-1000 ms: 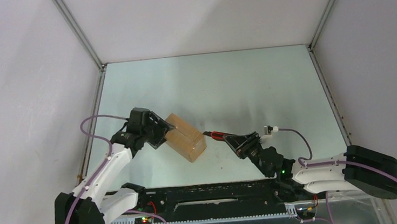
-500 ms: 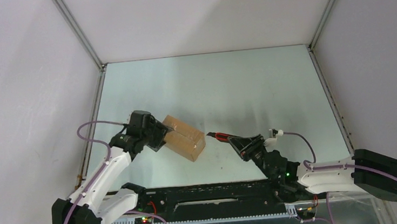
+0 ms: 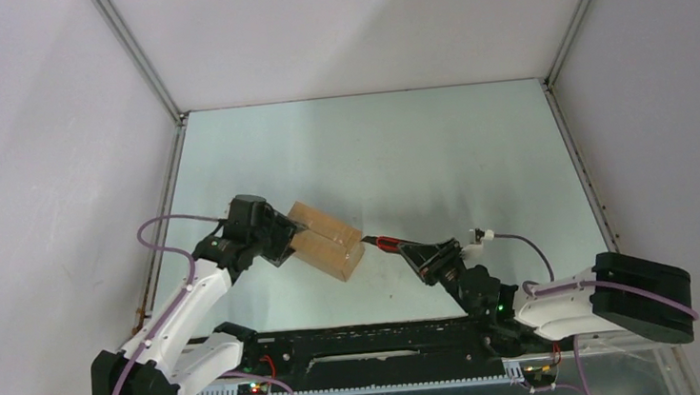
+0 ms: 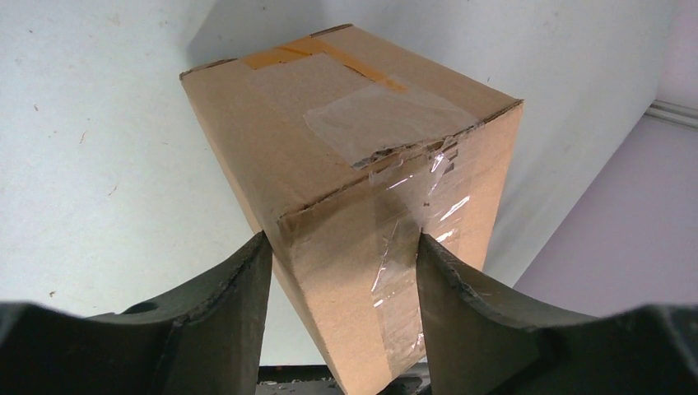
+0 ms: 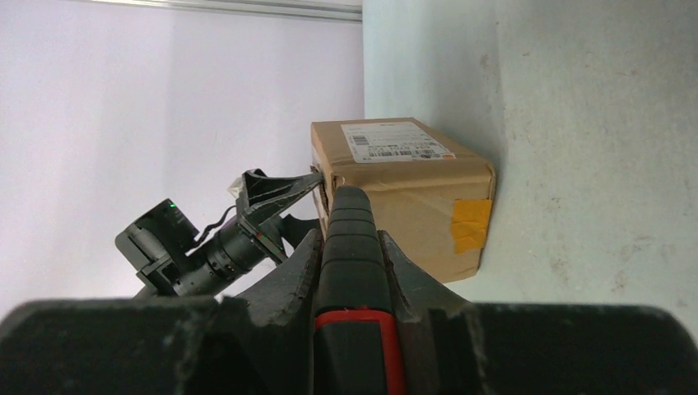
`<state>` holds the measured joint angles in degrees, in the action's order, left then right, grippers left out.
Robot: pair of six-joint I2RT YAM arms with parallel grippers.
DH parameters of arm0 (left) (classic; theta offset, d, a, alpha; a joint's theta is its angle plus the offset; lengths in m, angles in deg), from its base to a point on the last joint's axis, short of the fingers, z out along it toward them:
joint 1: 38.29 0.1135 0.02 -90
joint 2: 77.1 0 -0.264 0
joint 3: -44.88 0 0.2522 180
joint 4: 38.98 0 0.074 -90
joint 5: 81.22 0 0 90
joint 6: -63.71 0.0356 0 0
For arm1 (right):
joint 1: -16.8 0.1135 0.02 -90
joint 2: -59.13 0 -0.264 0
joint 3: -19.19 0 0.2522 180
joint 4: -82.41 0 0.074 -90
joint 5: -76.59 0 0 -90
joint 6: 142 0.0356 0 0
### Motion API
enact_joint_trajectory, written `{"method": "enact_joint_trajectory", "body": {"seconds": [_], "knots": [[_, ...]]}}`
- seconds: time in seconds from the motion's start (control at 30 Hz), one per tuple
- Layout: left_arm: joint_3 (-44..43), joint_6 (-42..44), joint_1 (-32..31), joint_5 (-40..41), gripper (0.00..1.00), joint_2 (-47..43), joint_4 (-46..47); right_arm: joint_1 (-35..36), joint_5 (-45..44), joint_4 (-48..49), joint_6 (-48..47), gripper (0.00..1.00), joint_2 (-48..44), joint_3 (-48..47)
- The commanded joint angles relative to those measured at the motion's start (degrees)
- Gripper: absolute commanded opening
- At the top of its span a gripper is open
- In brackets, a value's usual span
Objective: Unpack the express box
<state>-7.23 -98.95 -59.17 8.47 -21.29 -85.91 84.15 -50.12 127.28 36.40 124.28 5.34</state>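
1. Top view, change noted: my right arm has swung back in. The knife (image 3: 384,242) tip, drawn off a moment ago, again sits at the right end of the box (image 3: 326,241). My left gripper (image 3: 283,237) has narrowed onto the opposite end. The box lies on the table (image 3: 418,144), left of centre.
2. Left wrist view: my fingers (image 4: 239,284) lie against both sides of the box, pinching it. Clear tape (image 4: 379,123) crosses the top seam. Recommendation: hold firm so the box cannot slide under the blade.
3. Right wrist view: my right gripper (image 5: 350,255) is clamped on the knife handle, nose at the box's upper edge beside the label (image 5: 395,140). Contact cannot be confirmed. Recommendation: cut shallow along the seam, away from my left fingers.
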Motion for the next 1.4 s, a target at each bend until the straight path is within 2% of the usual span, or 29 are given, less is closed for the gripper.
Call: {"method": "enact_joint_trajectory", "body": {"seconds": [0.0, 0.13, 0.43, 0.6, 1.07, 1.2, 1.37], "knots": [[0.3, -1.7, -0.3, -1.0, 0.00, -1.3, 2.2, -0.2, -1.2, 9.0, 0.9, 0.00, 1.8, 0.0], [0.5, -2.1, -0.3, -1.1, 0.00, -1.7, 2.1, -0.5, -0.8, 11.4, 1.9, 0.00, 4.0, 1.1], [1.9, -4.2, -0.3, -4.8, 0.00, -1.2, 4.2, -1.4, 1.6, 24.1, 2.1, 0.00, 13.9, 1.1], [2.6, -6.2, -0.3, -6.9, 0.00, -1.6, 6.2, -1.4, 3.4, 26.5, 1.2, 0.00, 15.6, 0.4], [1.5, -8.7, -0.4, -11.1, 0.00, 0.5, 9.0, 0.2, 9.7, 26.0, -1.3, 0.00, 17.2, -3.5], [2.5, -11.4, -0.9, -8.9, 0.00, -1.7, 9.1, 0.9, 8.9, 23.5, -1.5, 0.00, 16.0, -3.6], [4.3, -15.8, -1.1, -2.2, 0.00, -5.5, 8.5, 1.9, 8.9, 19.3, -1.9, 0.00, 14.4, -4.7]]}}
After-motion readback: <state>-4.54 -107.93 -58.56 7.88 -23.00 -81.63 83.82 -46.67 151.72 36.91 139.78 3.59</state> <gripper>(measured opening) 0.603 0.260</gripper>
